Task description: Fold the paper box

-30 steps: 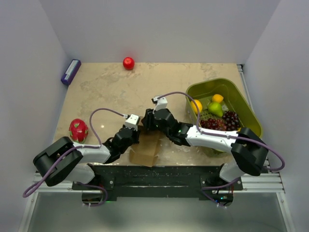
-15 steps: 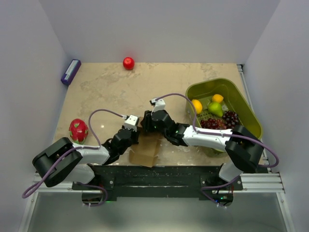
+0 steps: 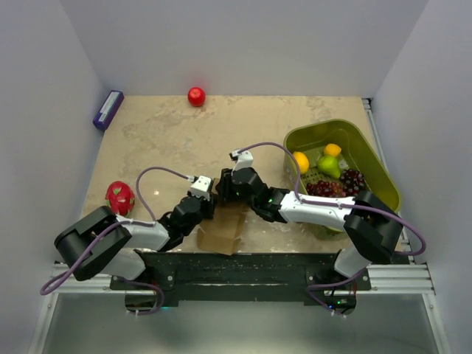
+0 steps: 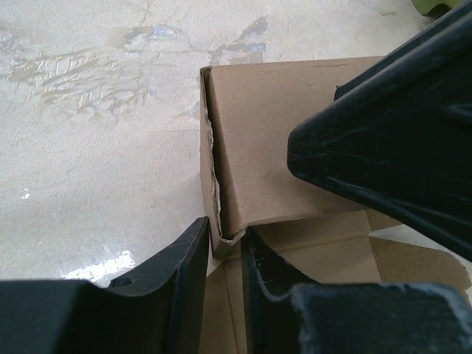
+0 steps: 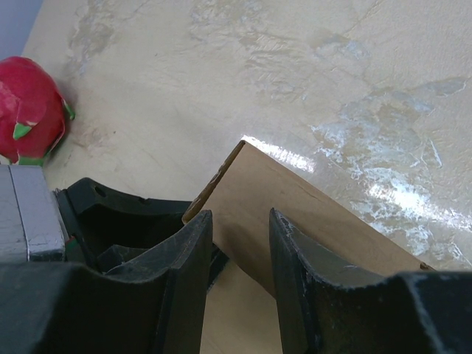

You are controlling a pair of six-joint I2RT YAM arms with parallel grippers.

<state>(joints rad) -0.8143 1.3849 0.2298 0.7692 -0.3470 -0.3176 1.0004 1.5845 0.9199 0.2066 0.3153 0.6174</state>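
Straddling a raised corner of paper box [image 4: 258, 147], left fingers [image 4: 181, 276], right fingers [image 5: 188, 265] beside

left arm [image 3: 140, 234]: low, bent at the elbow, reaching in from left of the paper box [image 3: 221, 234]
left tool [image 4: 225, 230]: at a corner of the box's raised wall, fingers [image 4: 188, 258] a narrow gap apart, one on each side of the corner; can't tell if pinching
right arm [image 3: 317, 210]: stretched low from right of the box, wrist over the box's far edge
right tool [image 5: 240, 215]: faces the left tool, fingers parted, box panel in the gap; grip unclear
tools: tips close together at the box's far-left part
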